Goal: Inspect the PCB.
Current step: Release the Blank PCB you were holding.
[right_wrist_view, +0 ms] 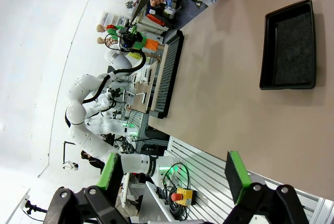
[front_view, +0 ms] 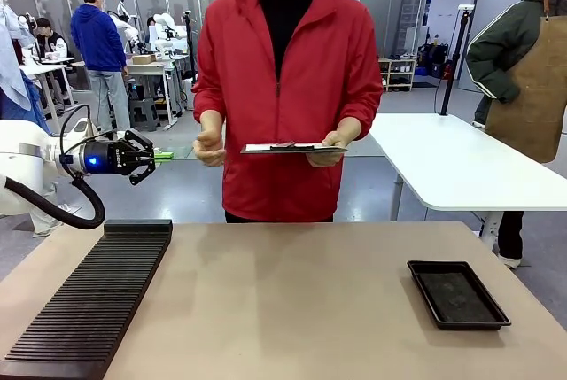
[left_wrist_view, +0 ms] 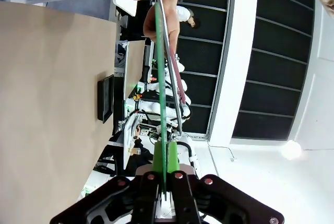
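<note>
Left gripper was fully shut, clamped on the PCB. It hung in the air over the far left corner of the table, above the far end of the black slotted rack and pointing right toward the person.

Front view showed the board only as a small green sliver sticking out of the jaws, lying flat. In the left wrist view the PCB ran edge-on as a thin green line out from between the green pads, and its face couldn't be read. The board touched nothing but the pads.

Right gripper had its jaws spread wide with nothing between them. It was held above the near right part of the table, and its wrist camera looked across at the black tray and the rack.

The black tray sat flat on the table at the near right, well apart from the rack on the left.

The person in the red jacket stood at the far side, centre. They held a clipboard level at waist height, one hand under its right end. Their other hand was loosely curled just left of the clipboard, near the tip of the PCB but not touching it.
</note>
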Controlling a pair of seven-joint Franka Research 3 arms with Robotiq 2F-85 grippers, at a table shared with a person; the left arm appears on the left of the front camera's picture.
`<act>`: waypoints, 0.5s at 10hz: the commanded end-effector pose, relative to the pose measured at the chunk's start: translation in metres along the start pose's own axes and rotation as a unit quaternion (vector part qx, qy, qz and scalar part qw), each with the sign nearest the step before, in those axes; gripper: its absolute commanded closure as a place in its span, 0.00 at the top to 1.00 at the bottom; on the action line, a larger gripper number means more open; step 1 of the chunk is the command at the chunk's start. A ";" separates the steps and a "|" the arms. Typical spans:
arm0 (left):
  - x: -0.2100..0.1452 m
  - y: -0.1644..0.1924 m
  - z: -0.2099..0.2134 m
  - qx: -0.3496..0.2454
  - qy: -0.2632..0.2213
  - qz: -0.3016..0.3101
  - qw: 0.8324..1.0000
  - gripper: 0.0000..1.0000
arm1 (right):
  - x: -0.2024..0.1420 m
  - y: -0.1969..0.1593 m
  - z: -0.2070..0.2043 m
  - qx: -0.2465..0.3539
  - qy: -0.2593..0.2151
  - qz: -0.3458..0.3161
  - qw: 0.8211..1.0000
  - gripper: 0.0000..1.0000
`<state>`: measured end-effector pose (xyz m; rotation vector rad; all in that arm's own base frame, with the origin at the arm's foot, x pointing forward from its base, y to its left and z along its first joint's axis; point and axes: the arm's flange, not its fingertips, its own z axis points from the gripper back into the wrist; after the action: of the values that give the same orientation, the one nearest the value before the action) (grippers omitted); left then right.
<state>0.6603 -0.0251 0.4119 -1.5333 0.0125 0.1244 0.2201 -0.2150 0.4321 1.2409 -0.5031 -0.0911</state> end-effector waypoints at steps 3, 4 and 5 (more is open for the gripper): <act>-0.004 -0.004 0.000 -0.001 0.003 -0.001 1.000 0.03 | 0.000 0.001 0.001 0.006 -0.003 0.007 1.000 1.00; -0.004 -0.004 0.000 -0.001 0.003 -0.001 1.000 0.03 | 0.000 0.001 0.001 0.006 -0.003 0.007 1.000 1.00; -0.004 -0.004 0.000 -0.001 0.003 -0.001 1.000 0.03 | 0.000 0.001 0.001 0.006 -0.003 0.007 1.000 1.00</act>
<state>0.6603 -0.0251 0.4119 -1.5333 0.0125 0.1244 0.2201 -0.2150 0.4321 1.2409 -0.5031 -0.0911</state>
